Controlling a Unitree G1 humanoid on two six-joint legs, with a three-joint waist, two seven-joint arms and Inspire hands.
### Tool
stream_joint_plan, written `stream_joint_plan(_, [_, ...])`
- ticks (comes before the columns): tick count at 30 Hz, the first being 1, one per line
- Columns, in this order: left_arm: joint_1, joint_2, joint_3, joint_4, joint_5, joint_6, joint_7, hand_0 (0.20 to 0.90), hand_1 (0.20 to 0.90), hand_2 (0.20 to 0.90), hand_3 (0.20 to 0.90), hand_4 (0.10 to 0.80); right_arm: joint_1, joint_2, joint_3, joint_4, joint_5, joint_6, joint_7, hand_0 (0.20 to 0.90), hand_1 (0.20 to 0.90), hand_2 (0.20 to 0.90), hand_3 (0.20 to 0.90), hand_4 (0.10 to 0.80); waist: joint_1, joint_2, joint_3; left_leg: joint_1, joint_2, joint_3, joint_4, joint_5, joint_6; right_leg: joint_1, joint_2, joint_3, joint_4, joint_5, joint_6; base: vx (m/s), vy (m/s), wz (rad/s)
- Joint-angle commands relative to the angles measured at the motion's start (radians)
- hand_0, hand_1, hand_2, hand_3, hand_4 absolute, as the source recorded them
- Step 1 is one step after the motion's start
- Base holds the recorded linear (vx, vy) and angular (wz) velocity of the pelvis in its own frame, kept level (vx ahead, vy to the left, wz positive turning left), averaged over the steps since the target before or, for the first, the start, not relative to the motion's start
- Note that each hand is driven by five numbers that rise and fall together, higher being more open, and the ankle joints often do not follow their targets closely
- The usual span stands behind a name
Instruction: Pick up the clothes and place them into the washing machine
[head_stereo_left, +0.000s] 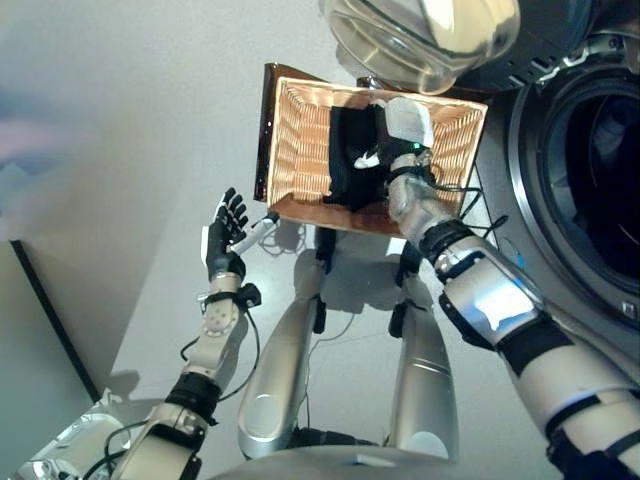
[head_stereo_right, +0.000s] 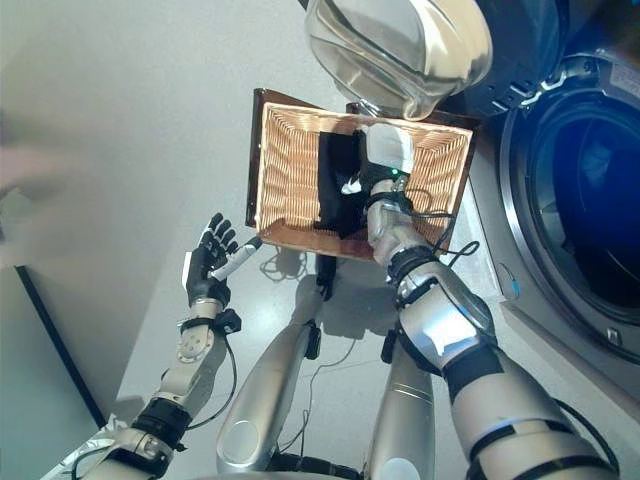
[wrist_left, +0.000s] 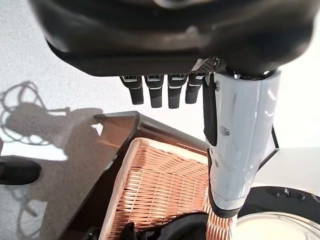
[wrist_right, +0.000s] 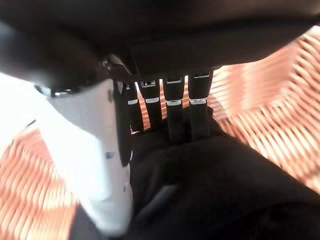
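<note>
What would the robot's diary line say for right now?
right hand: open, fingers on black clothes in wicker basket | left hand: open, idle beside basket | washing machine: door open

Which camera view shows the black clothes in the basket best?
The left eye view: the black clothes lie whole in the wicker basket under the right hand. The right eye view shows the same. The right wrist view shows them close, only partly; the left wrist view shows an edge.

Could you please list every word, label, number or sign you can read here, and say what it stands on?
None can be read.
Washing machine: no legible print on its front or open door.
Wicker basket, black clothes: no label visible.
</note>
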Motion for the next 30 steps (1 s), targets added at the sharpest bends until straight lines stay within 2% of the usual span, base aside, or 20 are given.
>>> stream_joint_plan(1, [0.003, 0.062, 0.003, -0.117, -0.010, -0.072, -0.005, 0.900, 0.900, 0.900, 0.900, 0.800, -0.042, 0.053, 0.061, 0.035, -0.111, 0.007, 0.083, 0.200, 0.200, 0.200, 0.200, 0.300, 0.073, 0.033, -0.003, -0.033, -0.071, 0.021, -0.033, 0.015, -0.043, -0.025, -0.025, 0.017, 0.015, -0.005, 0.028, -0.006, 0.003, -0.04])
stream_joint_plan(13, [0.010, 0.064, 0.006, -0.118, 0.005, -0.068, -0.004, 0.900, 0.900, 0.900, 0.900, 0.800, -0.035, 0.024, 0.064, 0.006, -0.221, 0.053, 0.035, 0.200, 0.200, 0.200, 0.200, 0.300, 0.066, 0.036, -0.003, -0.028, -0.073, 0.025, -0.027, 0.011, -0.044, -0.018, -0.019, 0.028, 0.010, -0.007, 0.028, -0.002, 0.003, 0.02])
stream_joint_plan(20, [0.009, 0.064, 0.009, -0.107, 0.021, -0.070, 0.011, 0.900, 0.900, 0.900, 0.900, 0.800, -0.030, 0.011, 0.033, -0.025, -0.207, 0.054, -0.011, 0.200, 0.200, 0.200, 0.200, 0.300, 0.058, 0.033, -0.003, -0.027, -0.072, 0.029, -0.018, 0.009, -0.045, -0.016, -0.018, 0.034, 0.013, -0.007, 0.027, 0.000, 0.000, 0.00])
stream_joint_plan(24, [0.004, 0.060, 0.007, -0.078, 0.024, -0.067, 0.021, 0.900, 0.900, 0.900, 0.900, 0.800, -0.014, 0.006, -0.048, -0.072, -0.058, 0.000, -0.044, 0.200, 0.200, 0.200, 0.200, 0.300, 0.045, 0.025, -0.003, -0.018, -0.071, 0.037, -0.006, 0.001, -0.044, -0.007, -0.016, 0.037, 0.020, -0.008, 0.027, 0.000, 0.000, 0.00])
stream_joint_plan(26, [0.001, 0.053, 0.004, -0.041, 0.030, -0.062, 0.031, 0.900, 0.900, 0.900, 0.900, 0.800, 0.018, 0.004, -0.115, -0.135, 0.093, -0.064, -0.059, 0.200, 0.200, 0.200, 0.200, 0.300, 0.033, 0.017, -0.003, 0.000, -0.069, 0.044, -0.004, -0.005, -0.043, 0.010, -0.017, 0.040, 0.021, -0.011, 0.027, 0.000, 0.000, 0.00])
stream_joint_plan(27, [-0.001, 0.053, 0.004, -0.040, 0.030, -0.062, 0.031, 0.900, 0.900, 0.900, 0.900, 0.800, 0.016, 0.003, -0.115, -0.135, 0.093, -0.064, -0.059, 0.200, 0.200, 0.200, 0.200, 0.300, 0.035, 0.016, -0.003, -0.004, -0.069, 0.045, -0.003, -0.004, -0.043, 0.007, -0.016, 0.041, 0.019, -0.008, 0.027, 0.006, -0.004, -0.04])
stream_joint_plan(28, [-0.007, 0.043, 0.000, 0.011, 0.036, -0.056, 0.041, 0.900, 0.900, 0.900, 0.900, 0.800, 0.052, 0.001, -0.172, -0.191, 0.239, -0.120, -0.068, 0.200, 0.200, 0.200, 0.200, 0.300, 0.025, 0.010, -0.003, 0.013, -0.066, 0.052, -0.003, -0.008, -0.043, 0.024, -0.015, 0.046, 0.016, -0.007, 0.027, 0.011, -0.010, -0.03])
stream_joint_plan(30, [-0.011, 0.038, -0.001, 0.064, 0.043, -0.047, 0.048, 0.900, 0.900, 0.900, 0.900, 0.800, 0.098, -0.014, -0.219, -0.267, 0.369, -0.175, -0.063, 0.200, 0.200, 0.200, 0.200, 0.300, 0.011, 0.003, -0.003, 0.037, -0.065, 0.060, -0.003, -0.014, -0.042, 0.048, -0.015, 0.051, 0.013, -0.011, 0.028, 0.032, -0.008, -0.03])
